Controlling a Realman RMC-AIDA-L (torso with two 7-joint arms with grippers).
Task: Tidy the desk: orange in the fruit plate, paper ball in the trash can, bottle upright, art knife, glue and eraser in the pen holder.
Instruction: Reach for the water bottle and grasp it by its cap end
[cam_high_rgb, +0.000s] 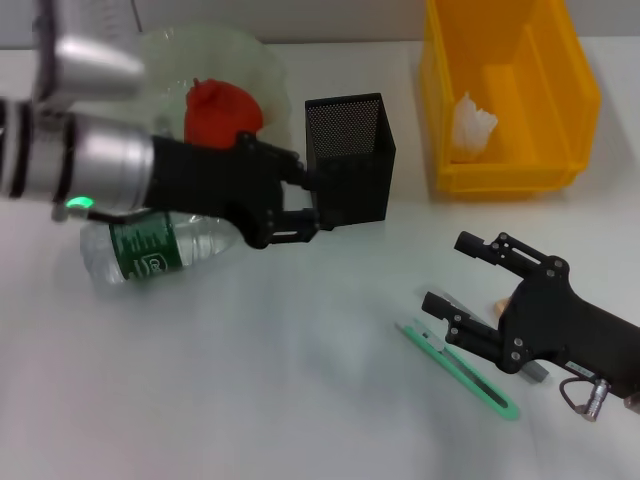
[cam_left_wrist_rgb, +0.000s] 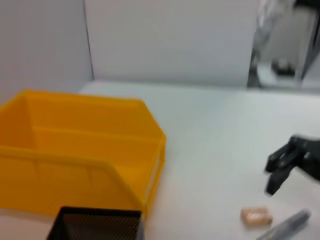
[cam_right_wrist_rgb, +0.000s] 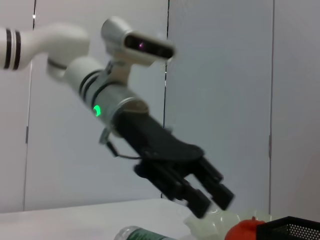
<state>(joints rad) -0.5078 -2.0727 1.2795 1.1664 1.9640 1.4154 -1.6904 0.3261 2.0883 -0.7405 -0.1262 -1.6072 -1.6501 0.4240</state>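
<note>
White bench (cam_high_rgb: 300, 400) spreads before you, carrying one of each thing. At its far edge one orange (cam_high_rgb: 222, 108) sits in the wavy pale-green fruit plate (cam_high_rgb: 262, 62); one crumpled paper ball (cam_high_rgb: 472, 124) lies in the yellow plastic trash can (cam_high_rgb: 510, 90). Between them stands the black wire-mesh pen holder (cam_high_rgb: 352, 160). Your left claw (cam_high_rgb: 318, 205), fingers apart, hangs beside it, above the lying clear bottle (cam_high_rgb: 150, 248). Near the right edge your right claw (cam_high_rgb: 455, 275), fingers spread, hovers over the tan eraser (cam_left_wrist_rgb: 256, 216), grey glue (cam_left_wrist_rgb: 287, 226) and mint-green art knife (cam_high_rgb: 460, 368).
</note>
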